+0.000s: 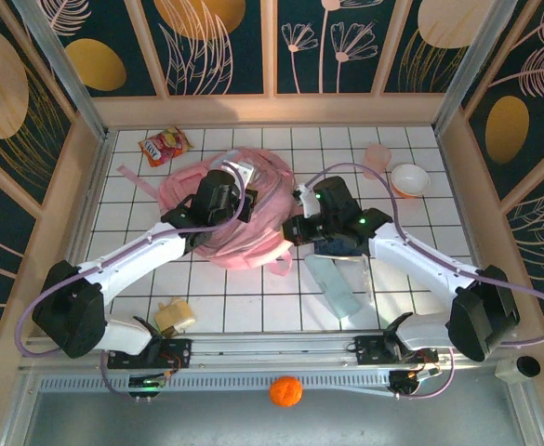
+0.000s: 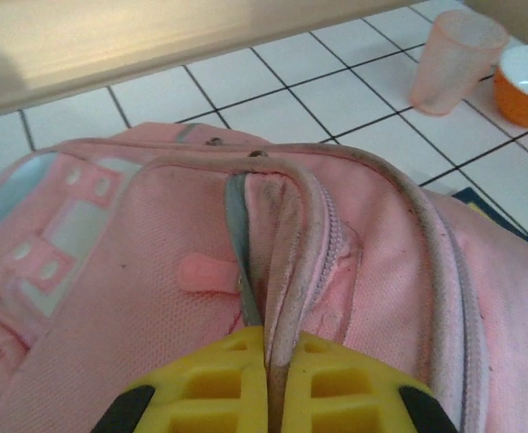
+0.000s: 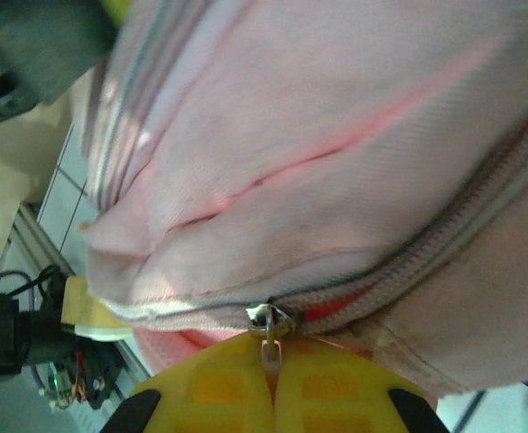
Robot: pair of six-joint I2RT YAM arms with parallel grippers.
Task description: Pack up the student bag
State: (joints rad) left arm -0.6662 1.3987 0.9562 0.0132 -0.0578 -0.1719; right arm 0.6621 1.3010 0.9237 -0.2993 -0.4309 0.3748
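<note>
the student bag (image 1: 267,209), a soft pale-pink backpack, lies slumped near the middle of the tiled counter (image 1: 392,223), one strap trailing toward the far left. it looks far from packed. the loose things all lie outside it, and whether anything is already inside cannot be told. the work at hand seems to be the zip. the left hand (image 2: 268,347) is shut tight on a raised fold of fabric (image 2: 282,262) beside the zipper seam, apparently bracing the bag. the right hand (image 3: 271,356) is pinched closed on the small metal zip pull (image 3: 269,325), and the zip (image 3: 444,234) runs off to the right of it. from these views i cannot tell whether the zip is being opened or closed. around the bag, a pale blue-green flat thing (image 1: 335,283), perhaps a pouch, lies just beside the right arm on the near side. an orange-and-white bowl (image 1: 409,179) and a pink translucent cup (image 1: 378,158) stand close together at the far right. a snack packet (image 1: 165,146) sits at the far left corner, and a yellowish block (image 1: 175,316) rests near the left arm's base. an orange ball (image 1: 285,391) lies off the tiles, in front of the rail. both arms reach over the bag, so no hand is free for loading until the zip is dealt with.
</note>
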